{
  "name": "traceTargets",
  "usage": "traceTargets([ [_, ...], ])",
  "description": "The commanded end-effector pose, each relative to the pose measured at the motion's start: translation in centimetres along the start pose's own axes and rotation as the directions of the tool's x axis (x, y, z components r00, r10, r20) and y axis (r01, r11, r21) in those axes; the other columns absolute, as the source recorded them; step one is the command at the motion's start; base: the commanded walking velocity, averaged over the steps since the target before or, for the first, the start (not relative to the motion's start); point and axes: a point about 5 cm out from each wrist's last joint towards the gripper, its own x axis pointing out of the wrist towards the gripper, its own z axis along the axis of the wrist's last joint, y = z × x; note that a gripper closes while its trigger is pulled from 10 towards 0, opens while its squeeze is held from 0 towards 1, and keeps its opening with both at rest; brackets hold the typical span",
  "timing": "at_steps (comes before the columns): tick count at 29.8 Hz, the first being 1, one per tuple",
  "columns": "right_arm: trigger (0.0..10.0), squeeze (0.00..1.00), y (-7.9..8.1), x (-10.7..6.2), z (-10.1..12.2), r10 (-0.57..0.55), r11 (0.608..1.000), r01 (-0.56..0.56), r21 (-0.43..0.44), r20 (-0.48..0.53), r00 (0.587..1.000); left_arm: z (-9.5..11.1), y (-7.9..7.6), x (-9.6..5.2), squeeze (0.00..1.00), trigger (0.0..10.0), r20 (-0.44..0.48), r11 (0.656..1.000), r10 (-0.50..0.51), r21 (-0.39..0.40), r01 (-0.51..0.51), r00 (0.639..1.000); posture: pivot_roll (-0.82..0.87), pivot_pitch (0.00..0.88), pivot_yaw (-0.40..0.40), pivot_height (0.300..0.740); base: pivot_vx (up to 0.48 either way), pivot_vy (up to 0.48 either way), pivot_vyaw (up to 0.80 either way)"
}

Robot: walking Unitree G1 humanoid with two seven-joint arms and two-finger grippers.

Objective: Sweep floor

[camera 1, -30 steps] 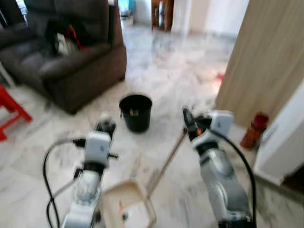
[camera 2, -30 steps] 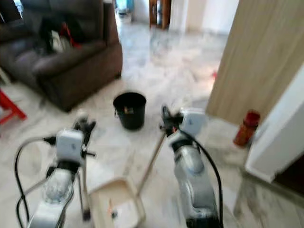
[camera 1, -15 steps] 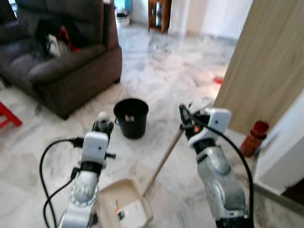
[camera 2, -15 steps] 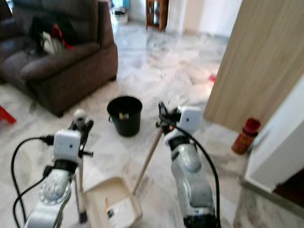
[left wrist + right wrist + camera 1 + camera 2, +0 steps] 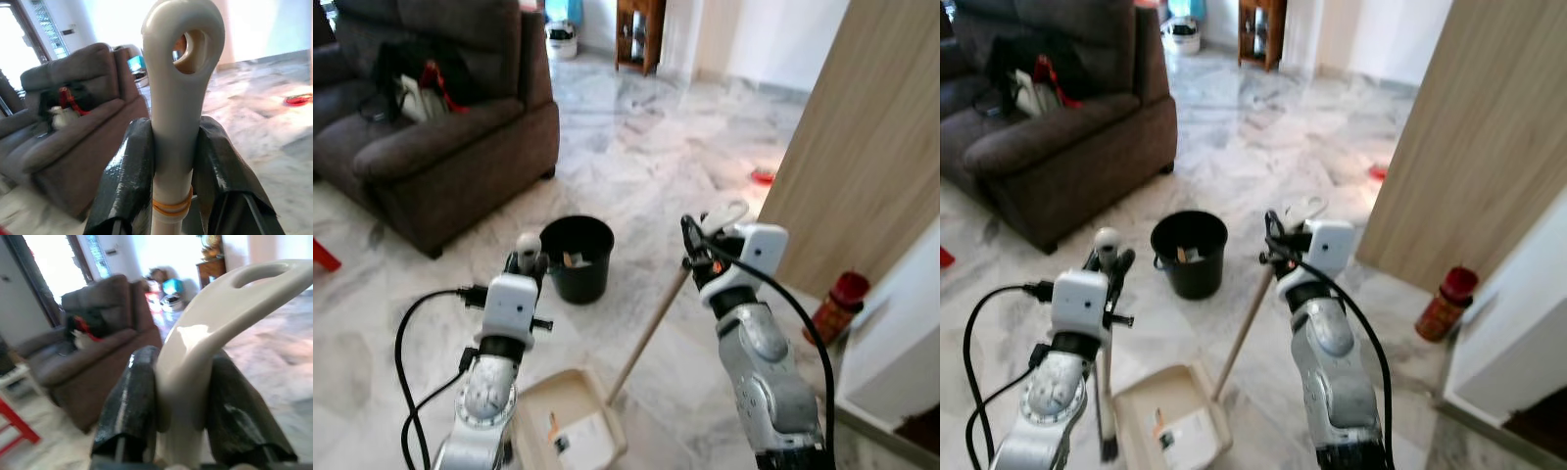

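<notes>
Status: the dustpan [image 5: 570, 431] sits on the marble floor [image 5: 636, 166] at 6 o'clock and already carries a few scraps, so some sweeping looks done. A black bin [image 5: 576, 257] with litter inside stands just beyond, near 12 o'clock of the pan; emptying the pan there is probably what remains.

Left gripper [image 5: 172, 161]: fingers clamped on the broom handle [image 5: 177, 98] just below its looped white end, forearm raised, shaft dropping to the floor at 7 o'clock.

Right gripper [image 5: 181, 396]: fingers closed around the dustpan handle [image 5: 651, 328] at its curved white grip, arm lifted at 3 o'clock, stick slanting down to the pan.

A brown sofa [image 5: 440, 147] sits at 10 o'clock.
</notes>
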Motion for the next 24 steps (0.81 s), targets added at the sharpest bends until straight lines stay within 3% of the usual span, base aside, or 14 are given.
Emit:
traceTargets([
  [1, 10.0, 0.00, 1.16, 0.46, 1.30, 0.046, 0.999, -0.046, 0.004, 0.057, 0.997, 1.29, 0.49, 0.38, 0.00, 10.0, 0.067, 1.000, 0.009, -0.001, -0.009, 0.998, 0.03, 0.000, 0.006, 0.740, 0.364, 0.000, 0.00],
  [24, 10.0, 0.00, 1.48, 0.67, 1.50, 0.083, 0.997, -0.082, -0.014, 0.066, 0.994, 1.30, 0.82, 0.50, 0.00, 10.0, 0.065, 1.000, 0.018, 0.006, -0.018, 0.998, 0.04, 0.000, 0.008, 0.740, 0.363, 0.000, 0.00],
])
